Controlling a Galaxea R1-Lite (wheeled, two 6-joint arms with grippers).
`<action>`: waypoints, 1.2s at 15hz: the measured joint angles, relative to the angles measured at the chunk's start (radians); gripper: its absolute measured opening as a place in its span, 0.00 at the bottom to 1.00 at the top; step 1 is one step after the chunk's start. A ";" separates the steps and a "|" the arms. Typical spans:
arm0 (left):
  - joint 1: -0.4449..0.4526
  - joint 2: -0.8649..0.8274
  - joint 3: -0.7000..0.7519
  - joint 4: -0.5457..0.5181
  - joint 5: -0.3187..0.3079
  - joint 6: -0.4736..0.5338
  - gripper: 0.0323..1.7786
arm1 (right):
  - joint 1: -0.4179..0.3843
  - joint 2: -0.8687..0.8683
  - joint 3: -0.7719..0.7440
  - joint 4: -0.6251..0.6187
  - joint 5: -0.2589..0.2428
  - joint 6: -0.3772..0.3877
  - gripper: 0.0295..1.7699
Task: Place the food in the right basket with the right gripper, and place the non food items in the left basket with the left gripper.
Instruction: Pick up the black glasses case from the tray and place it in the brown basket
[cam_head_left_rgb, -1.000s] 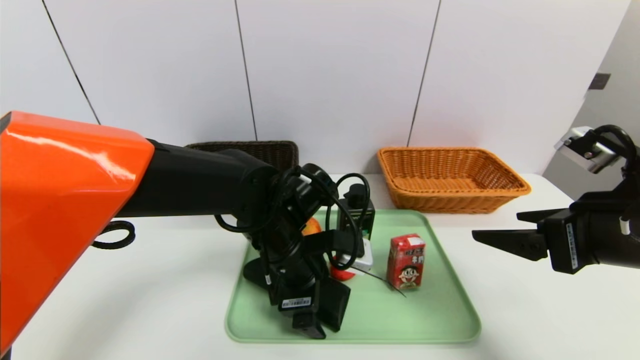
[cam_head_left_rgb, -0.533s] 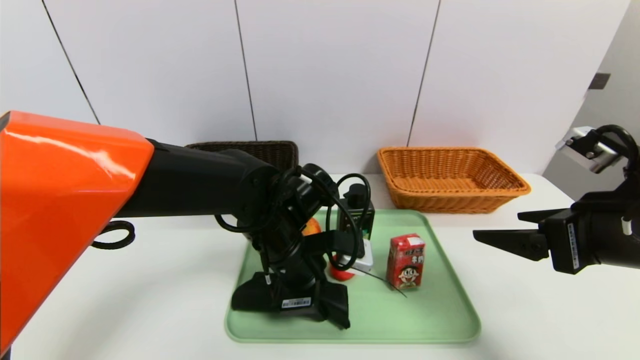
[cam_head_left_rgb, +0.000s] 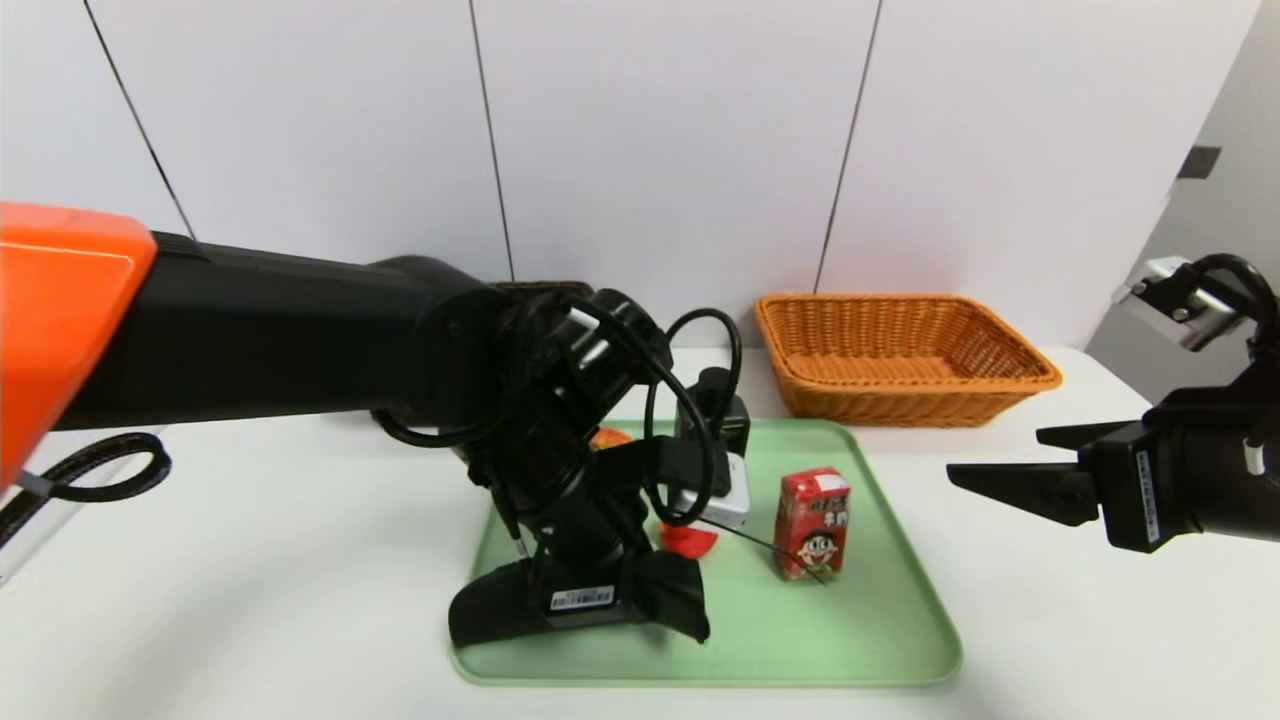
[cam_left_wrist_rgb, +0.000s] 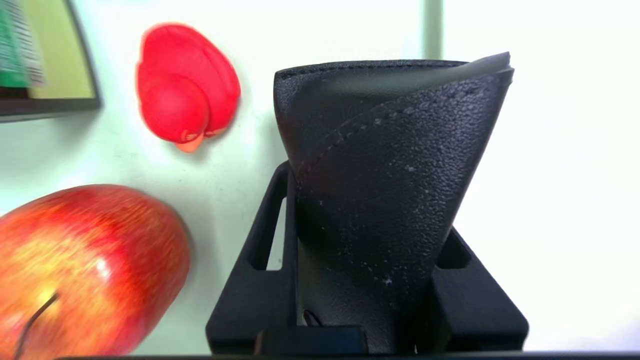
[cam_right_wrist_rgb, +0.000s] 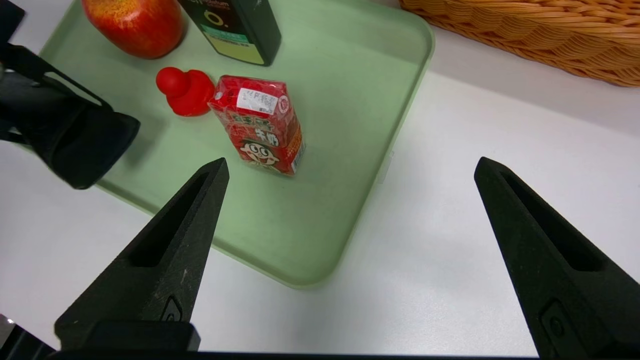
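On the white worktop (cam_head_left_rgb: 300, 560) sits a green tray (cam_head_left_rgb: 880, 640); my left gripper (cam_head_left_rgb: 580, 600) has its fingers pinching the black pouch (cam_head_left_rgb: 480, 610) over the tray's near edge (apple (cam_left_wrist_rgb: 85, 265) and duck (cam_left_wrist_rgb: 187, 85) nearby). My right gripper (cam_head_left_rgb: 1000, 485) hovers beside the tray, fingers spread.

tray (cam_head_left_rgb: 880, 630): on the surface (cam_head_left_rgb: 250, 580), at its middle
drink carton (cam_head_left_rgb: 812, 524): upright on the tray, right part
duck (cam_right_wrist_rgb: 186, 91): on the tray, just left of the carton
pump bottle (cam_right_wrist_rgb: 235, 27): behind the duck
apple (cam_right_wrist_rgb: 134, 21): left of the bottle
pouch (cam_head_left_rgb: 580, 600): over the tray's front left, clamped in the left tool (cam_head_left_rgb: 585, 605)
right basket (cam_head_left_rgb: 900, 355): behind the tray, to the right
left basket (cam_head_left_rgb: 545, 290): behind, left, mostly hidden by the arm
right tool (cam_head_left_rgb: 1000, 480): above the surface, right of the tray
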 joint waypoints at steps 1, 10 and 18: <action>-0.012 -0.026 -0.001 0.001 0.000 -0.027 0.31 | 0.000 0.000 0.000 0.000 0.000 0.000 0.96; 0.042 -0.237 -0.241 0.094 0.077 -0.366 0.31 | 0.000 -0.002 -0.001 0.000 -0.003 -0.001 0.96; 0.452 -0.200 -0.371 0.059 0.070 -0.187 0.29 | 0.000 -0.006 0.000 -0.001 -0.002 -0.002 0.96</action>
